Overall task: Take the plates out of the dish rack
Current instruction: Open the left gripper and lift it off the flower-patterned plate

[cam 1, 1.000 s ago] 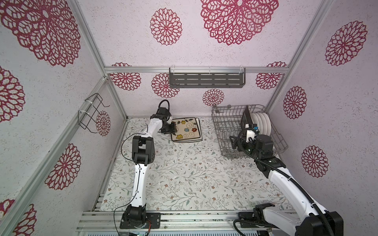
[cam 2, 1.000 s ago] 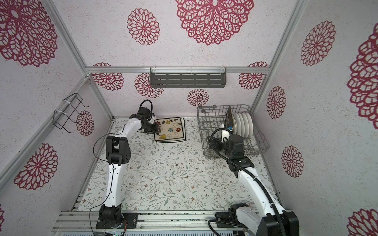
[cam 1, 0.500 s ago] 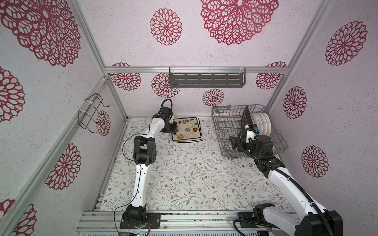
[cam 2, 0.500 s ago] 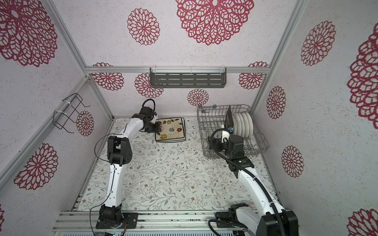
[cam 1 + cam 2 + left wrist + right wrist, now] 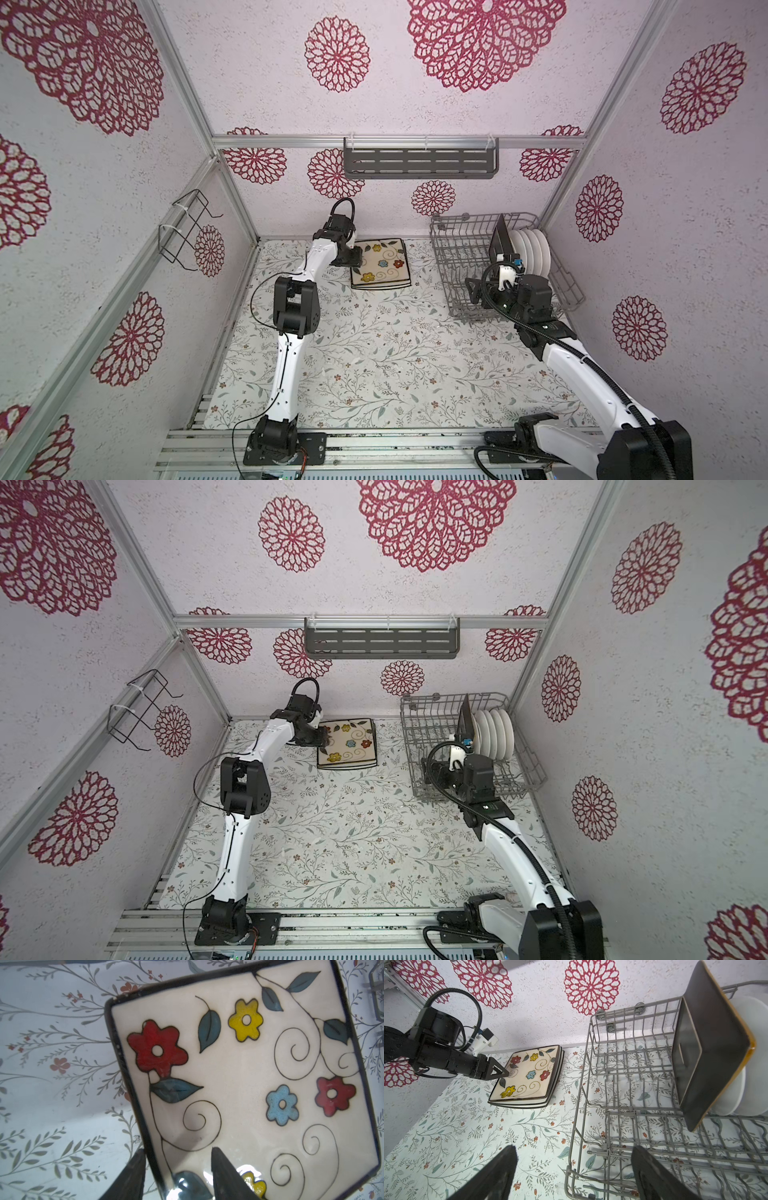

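- Table (image 5: 374, 353): flowered cloth.
- Dish rack (image 5: 461, 257): far right on the table, near end partly hidden.
- Black plate (image 5: 497, 243): upright in the rack; one or two, can't tell.
- White plates (image 5: 534, 253): behind it in the rack, about four rims, faces hidden.
- Cream plates (image 5: 384, 266): two stacked on the table beside the rack; only the lower one's edges show.
- Right gripper (image 5: 574, 1147): spread wide, empty, above the rack's wall.
- Left gripper (image 5: 177, 1150): partly parted, straddling the top cream plate's rim, not clamped.

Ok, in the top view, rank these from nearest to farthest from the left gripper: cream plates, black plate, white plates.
1. Cream plates: right beside the left gripper, far left.
2. Black plate: across to the right, upright in the rack.
3. White plates: just beyond the black plate, nearest the right wall.
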You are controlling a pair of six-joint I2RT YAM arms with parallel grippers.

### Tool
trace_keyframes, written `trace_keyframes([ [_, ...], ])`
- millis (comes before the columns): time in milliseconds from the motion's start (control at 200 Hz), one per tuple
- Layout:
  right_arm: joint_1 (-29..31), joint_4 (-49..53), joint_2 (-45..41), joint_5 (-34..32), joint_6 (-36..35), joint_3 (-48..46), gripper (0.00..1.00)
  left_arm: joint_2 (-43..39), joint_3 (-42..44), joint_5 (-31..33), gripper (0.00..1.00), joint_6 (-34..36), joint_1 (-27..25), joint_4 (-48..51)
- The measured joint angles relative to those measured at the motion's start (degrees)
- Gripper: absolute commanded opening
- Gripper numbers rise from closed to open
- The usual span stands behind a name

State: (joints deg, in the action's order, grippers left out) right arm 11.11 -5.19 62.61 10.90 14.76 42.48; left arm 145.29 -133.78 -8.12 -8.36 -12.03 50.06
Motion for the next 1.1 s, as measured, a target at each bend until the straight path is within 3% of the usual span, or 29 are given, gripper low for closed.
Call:
trace_keyframes([
  [540, -0.79, -0.09, 0.46, 0.02, 0.07, 0.0, 0.89, 0.35, -0.22, 0.17, 0.53, 0.68, -0.07, -1.22],
  [796, -2.27, -0.13, -2.51, -3.23, -3.28, -0.55, 0.92, -4.02, 6.21, 1.33, 0.54, 1.14, -0.26, -4.17],
  [821, -2.54, -0.76, -3.15, -3.67, -3.8, -1.11, 0.93, -4.55, 6.51, 1.44, 0.6, 1.18, -0.31, -4.17],
  [836, -2.75, -1.16, -3.61, -4.02, -4.26, -1.6, 0.93, -5.14, 6.71, 1.57, 0.72, 1.31, -0.35, -4.15],
  [851, -2.91, -1.62, -3.96, -4.28, -4.68, -2.03, 0.94, -5.68, 7.02, 1.68, 0.94, 1.25, -0.39, -4.26],
  [861, -2.99, -1.88, -4.2, -4.46, -4.83, -2.34, 0.94, -5.97, 7.1, 1.79, 1.0, 1.31, -0.42, -4.26],
  [1101, -7.26, -10.6, -3.89, -5.64, -10.91, -9.9, 0.96, -18.62, 13.62, 4.72, 0.97, 2.43, -1.77, -5.11],
])
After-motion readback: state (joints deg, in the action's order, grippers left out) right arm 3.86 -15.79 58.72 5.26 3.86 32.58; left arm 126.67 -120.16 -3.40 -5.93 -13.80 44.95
